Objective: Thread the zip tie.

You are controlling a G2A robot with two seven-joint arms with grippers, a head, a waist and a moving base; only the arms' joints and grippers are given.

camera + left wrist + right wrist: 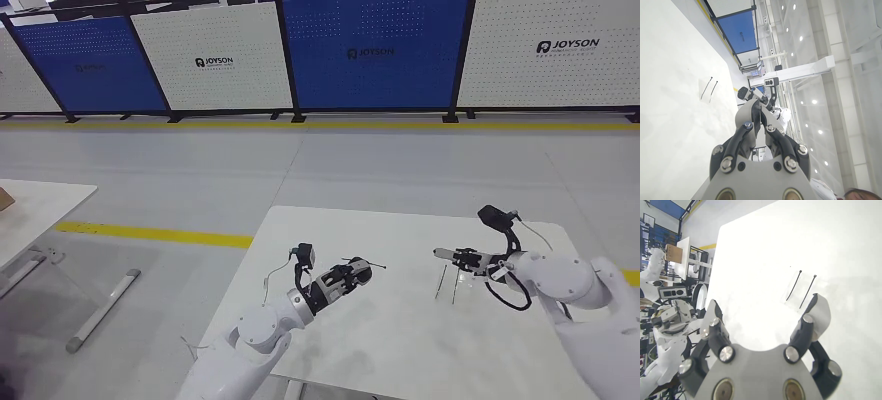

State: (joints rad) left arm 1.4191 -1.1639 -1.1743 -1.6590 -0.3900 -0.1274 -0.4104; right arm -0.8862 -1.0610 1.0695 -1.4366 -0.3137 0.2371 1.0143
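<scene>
A zip tie (372, 265) is clamped by the left gripper (758, 103); the empty right gripper (765, 300) is spread open; threading is judged outstanding.

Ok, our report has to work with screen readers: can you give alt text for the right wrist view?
The right gripper hangs open above a white table, its fingers spread wide. Just beyond them two black zip ties lie side by side on a clear sheet.

Two ties (441, 283) lie side by side on the desk's (400, 340) right half, the right hand (442, 256) over their far ends. Well apart to their left, the left hand (360, 270) holds a third tie (378, 265).
</scene>
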